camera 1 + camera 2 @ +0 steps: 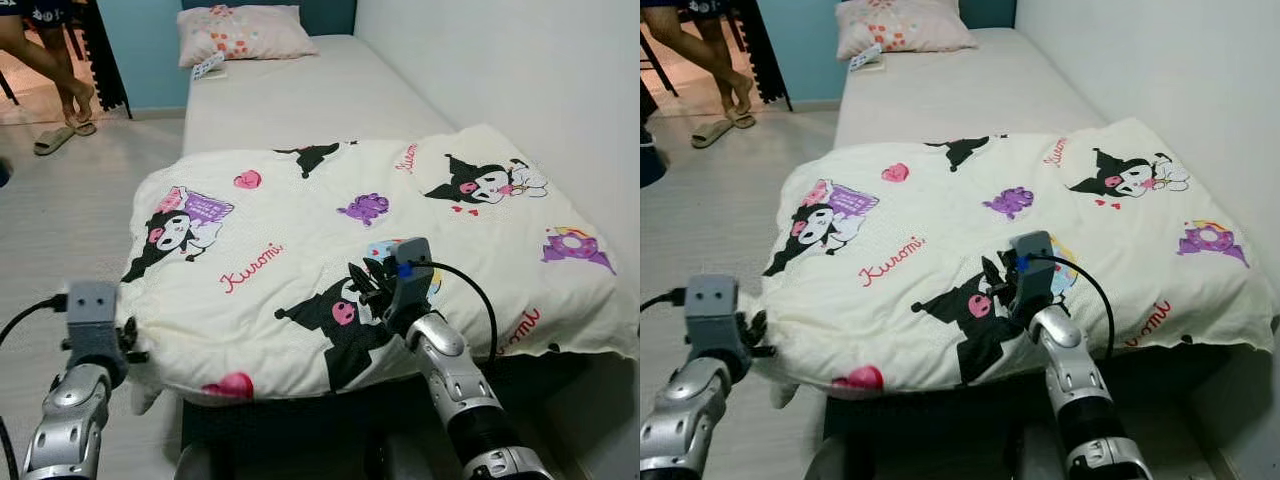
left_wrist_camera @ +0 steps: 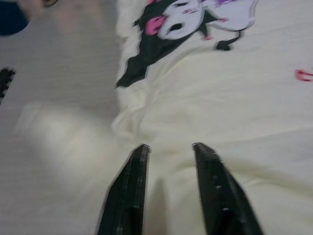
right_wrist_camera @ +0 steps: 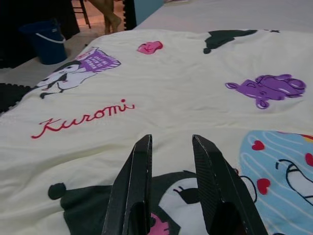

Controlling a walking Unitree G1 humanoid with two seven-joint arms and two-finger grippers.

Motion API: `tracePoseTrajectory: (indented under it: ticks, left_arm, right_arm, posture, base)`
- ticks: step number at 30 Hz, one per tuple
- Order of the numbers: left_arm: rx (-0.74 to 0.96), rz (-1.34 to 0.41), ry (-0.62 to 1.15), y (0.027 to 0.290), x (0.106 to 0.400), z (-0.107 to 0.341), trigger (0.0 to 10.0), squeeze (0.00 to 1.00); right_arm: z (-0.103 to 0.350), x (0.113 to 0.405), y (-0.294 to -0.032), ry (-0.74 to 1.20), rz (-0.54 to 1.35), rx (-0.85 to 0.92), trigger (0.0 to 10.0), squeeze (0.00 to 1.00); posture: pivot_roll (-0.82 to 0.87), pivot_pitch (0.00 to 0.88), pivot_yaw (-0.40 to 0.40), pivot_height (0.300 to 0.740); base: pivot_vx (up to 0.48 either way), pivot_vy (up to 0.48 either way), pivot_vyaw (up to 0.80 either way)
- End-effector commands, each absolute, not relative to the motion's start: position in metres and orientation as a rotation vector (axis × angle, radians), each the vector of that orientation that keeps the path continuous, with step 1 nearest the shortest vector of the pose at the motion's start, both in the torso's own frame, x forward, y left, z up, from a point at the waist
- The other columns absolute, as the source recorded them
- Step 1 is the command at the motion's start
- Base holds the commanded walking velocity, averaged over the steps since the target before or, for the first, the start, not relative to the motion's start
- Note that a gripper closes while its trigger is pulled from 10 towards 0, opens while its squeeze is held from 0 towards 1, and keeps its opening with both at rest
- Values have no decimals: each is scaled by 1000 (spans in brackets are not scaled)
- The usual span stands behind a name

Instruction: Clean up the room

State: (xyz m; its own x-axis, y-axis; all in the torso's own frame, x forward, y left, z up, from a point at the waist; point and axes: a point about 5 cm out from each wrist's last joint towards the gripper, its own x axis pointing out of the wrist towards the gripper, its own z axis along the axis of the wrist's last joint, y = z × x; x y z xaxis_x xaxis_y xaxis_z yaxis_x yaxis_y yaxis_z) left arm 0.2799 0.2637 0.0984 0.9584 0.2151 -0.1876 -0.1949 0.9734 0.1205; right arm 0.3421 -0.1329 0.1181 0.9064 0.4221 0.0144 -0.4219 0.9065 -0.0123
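A cream blanket printed with black and purple cartoon figures lies spread over the near half of a bed; its near edge hangs over the bed's foot. My left gripper is open at the blanket's near left corner, its fingers resting over rumpled fabric beside the floor. My right gripper is open too, low over the near middle of the blanket, above a black figure with a pink nose. Nothing sits between either pair of fingers.
A pink patterned pillow and a small flat item lie at the bed's head. A white wall runs along the bed's right. A person's legs, a slipper and a blue bucket are on the floor to the left.
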Motion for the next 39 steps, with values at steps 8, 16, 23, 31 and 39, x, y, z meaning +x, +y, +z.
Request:
tracePoseTrajectory:
  ticks: [8,16,23,31,39]
  left_arm:
    - [91,81,-17,246,283,132,10000,0]
    - [118,10,23,213,289,130,10000,0]
    - [119,20,45,191,296,126,10000,0]
    - [124,78,0,187,301,131,10000,0]
    - [115,83,17,188,296,128,10000,0]
  right_arm:
    - [117,339,-132,-24,444,-3,10000,0]
    - [108,335,-131,-6,343,21,10000,0]
    - [109,332,-130,-25,285,66,10000,0]
    - [109,330,-125,-29,275,85,10000,0]
    - [113,333,-125,-35,276,90,10000,0]
  posture:
    - [78,67,-70,577]
    - [83,55,-81,577]
    - [78,58,-82,592]
    - [79,54,-79,622]
    - [79,50,-75,652]
  base:
    - [0,0,0]
    - [0,0,0]
    - [0,0,0]
    - [0,0,0]
    - [0,0,0]
